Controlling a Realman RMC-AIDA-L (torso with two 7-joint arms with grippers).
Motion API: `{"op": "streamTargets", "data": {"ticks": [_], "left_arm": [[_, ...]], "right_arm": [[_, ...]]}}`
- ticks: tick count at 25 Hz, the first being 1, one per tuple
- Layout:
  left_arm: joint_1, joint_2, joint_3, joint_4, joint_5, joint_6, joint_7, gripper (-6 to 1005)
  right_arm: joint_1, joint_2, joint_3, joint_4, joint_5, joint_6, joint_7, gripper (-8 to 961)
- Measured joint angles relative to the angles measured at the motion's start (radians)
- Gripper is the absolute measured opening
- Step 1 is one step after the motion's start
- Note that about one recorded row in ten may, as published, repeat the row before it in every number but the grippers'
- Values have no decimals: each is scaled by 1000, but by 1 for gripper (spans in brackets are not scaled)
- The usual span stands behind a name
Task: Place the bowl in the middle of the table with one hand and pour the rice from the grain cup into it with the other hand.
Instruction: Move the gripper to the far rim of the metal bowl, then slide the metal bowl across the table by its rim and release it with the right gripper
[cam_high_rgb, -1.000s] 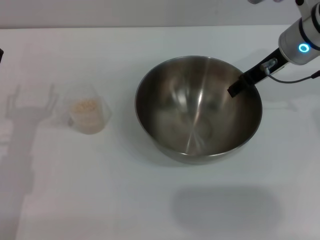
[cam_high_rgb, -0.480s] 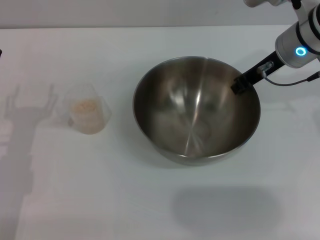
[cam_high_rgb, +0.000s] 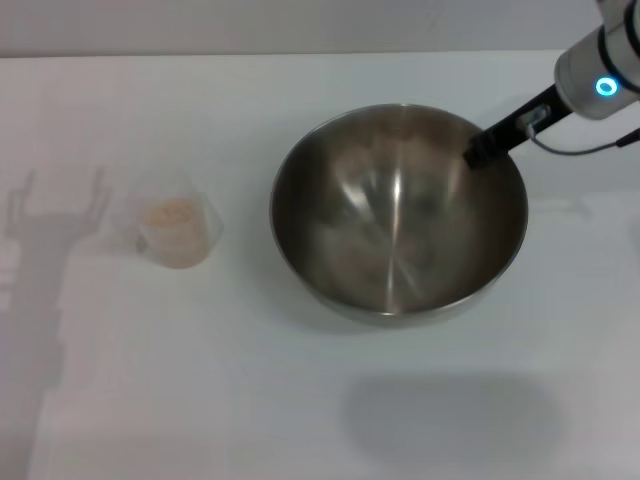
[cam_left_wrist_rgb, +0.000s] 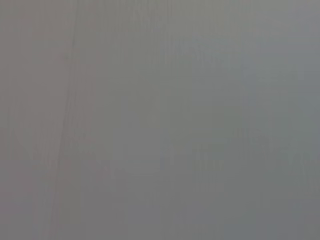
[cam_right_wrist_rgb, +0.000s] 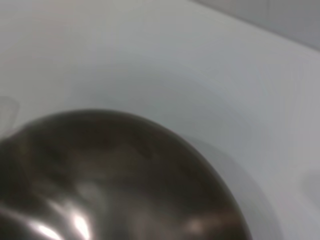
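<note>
Right gripper sits at the far-right rim of the steel mixing bowl (can't tell if it's clamped); grain cup with rice well left of the bowl.

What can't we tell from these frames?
- Right gripper, head view: the bowl rim hides whether the fingers clamp it.
- Left gripper: out of every view; the left wrist view is flat grey.
- Right wrist view: bowl cut off by the frame edge, and no fingers show.
- Rice level in the grain cup: too small to judge.
</note>
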Motion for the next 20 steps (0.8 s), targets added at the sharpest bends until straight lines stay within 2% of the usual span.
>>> {"op": "streamTargets", "data": {"ticks": [12, 16, 20], "left_arm": [[-1, -2, 0, -10, 0, 1, 0, 841], [-1, -2, 0, -11, 0, 1, 0, 841], [-1, -2, 0, -11, 0, 1, 0, 841]], "right_arm": [[-20, -11, 14, -134, 96, 26, -19, 18], [-19, -10, 14, -132, 110, 26, -24, 20], [-8, -1, 13, -103, 117, 14, -38, 23]]}}
